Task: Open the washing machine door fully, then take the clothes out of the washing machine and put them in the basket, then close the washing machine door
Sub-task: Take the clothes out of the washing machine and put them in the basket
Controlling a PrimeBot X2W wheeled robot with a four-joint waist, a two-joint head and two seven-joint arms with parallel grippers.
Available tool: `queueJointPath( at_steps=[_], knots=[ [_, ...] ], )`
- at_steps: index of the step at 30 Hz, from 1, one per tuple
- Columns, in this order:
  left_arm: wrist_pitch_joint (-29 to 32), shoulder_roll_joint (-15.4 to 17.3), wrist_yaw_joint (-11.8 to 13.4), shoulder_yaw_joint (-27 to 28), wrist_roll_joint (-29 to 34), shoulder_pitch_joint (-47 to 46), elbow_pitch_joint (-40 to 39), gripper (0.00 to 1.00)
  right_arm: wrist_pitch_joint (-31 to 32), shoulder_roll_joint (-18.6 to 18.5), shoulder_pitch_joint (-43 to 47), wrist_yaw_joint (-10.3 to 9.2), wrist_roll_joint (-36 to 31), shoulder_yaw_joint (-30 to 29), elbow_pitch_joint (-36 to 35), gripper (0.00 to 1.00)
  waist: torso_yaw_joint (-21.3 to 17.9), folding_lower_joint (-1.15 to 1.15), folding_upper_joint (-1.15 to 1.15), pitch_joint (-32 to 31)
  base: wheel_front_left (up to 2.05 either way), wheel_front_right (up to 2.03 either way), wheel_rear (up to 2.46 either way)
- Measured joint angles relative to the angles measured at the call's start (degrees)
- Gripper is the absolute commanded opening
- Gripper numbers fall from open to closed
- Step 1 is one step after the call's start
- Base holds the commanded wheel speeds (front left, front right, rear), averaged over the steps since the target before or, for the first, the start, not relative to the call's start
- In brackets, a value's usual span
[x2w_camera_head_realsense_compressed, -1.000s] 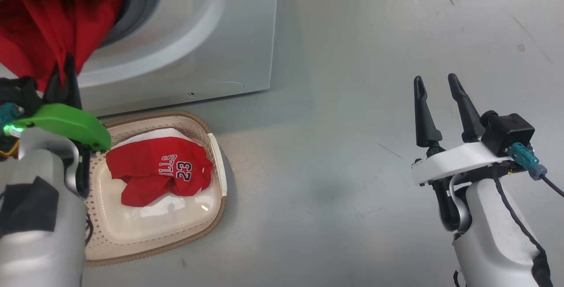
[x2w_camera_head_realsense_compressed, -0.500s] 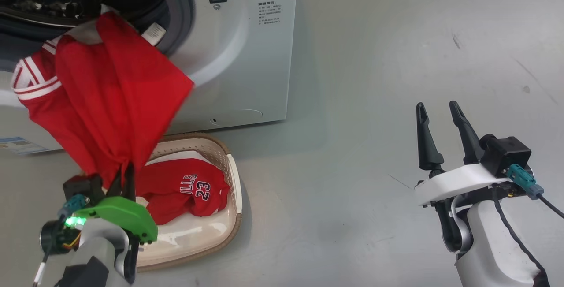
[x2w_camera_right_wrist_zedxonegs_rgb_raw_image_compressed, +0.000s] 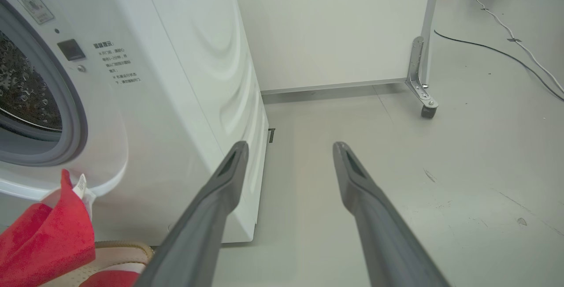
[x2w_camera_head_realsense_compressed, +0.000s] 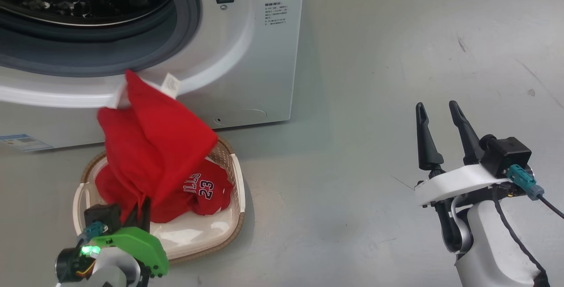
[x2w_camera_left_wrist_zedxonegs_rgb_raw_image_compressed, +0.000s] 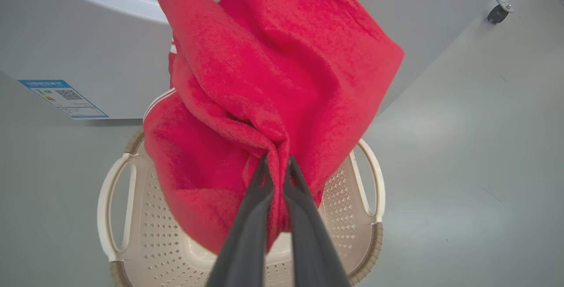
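The white washing machine (x2w_camera_head_realsense_compressed: 260, 57) stands with its porthole uncovered, grey seal (x2w_camera_head_realsense_compressed: 132, 55) showing; the washing machine door is out of view. My left gripper (x2w_camera_head_realsense_compressed: 140, 207) is shut on a red garment (x2w_camera_head_realsense_compressed: 154, 146) that stands up in a bunch over the cream basket (x2w_camera_head_realsense_compressed: 237, 181). In the basket lies the red jersey numbered 23 (x2w_camera_head_realsense_compressed: 207, 190). The left wrist view has the fingers (x2w_camera_left_wrist_zedxonegs_rgb_raw_image_compressed: 260, 190) pinching the red cloth (x2w_camera_left_wrist_zedxonegs_rgb_raw_image_compressed: 273, 66) above the basket (x2w_camera_left_wrist_zedxonegs_rgb_raw_image_compressed: 110, 190). My right gripper (x2w_camera_head_realsense_compressed: 436, 110) hangs open over bare floor to the right, also open in its own view (x2w_camera_right_wrist_zedxonegs_rgb_raw_image_compressed: 288, 146).
A blue sticker (x2w_camera_head_realsense_compressed: 20, 142) marks the machine's base. Behind the machine stands a white panel on a caster (x2w_camera_right_wrist_zedxonegs_rgb_raw_image_compressed: 426, 109), with a cable (x2w_camera_right_wrist_zedxonegs_rgb_raw_image_compressed: 506, 49) across the floor beyond it. Grey floor spreads to the right of the basket.
The head camera has shifted. The red garment has come out of the drum and down over the basket, held in my left gripper. The right arm has stayed in place.
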Motion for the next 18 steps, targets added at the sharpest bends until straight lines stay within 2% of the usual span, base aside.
queueJointPath(
  at_steps=[11, 18],
  knots=[
    [0.0, -0.4, 0.0, -0.8, -0.3, 1.6, 3.4, 0.0, 0.0, 0.0, 0.0, 0.02, -0.6, -0.4, -1.0, 1.0, -0.3, 0.0, 0.0, 2.6, 0.0, 0.0, 0.0],
    [0.0, -0.4, 0.1, -1.3, -0.8, -0.7, 3.9, 0.0, 0.0, 0.0, -0.2, 0.04, -1.0, -0.6, -1.8, 1.0, -0.6, 0.0, 0.0, 5.1, 0.0, 0.0, 0.0]
  ],
)
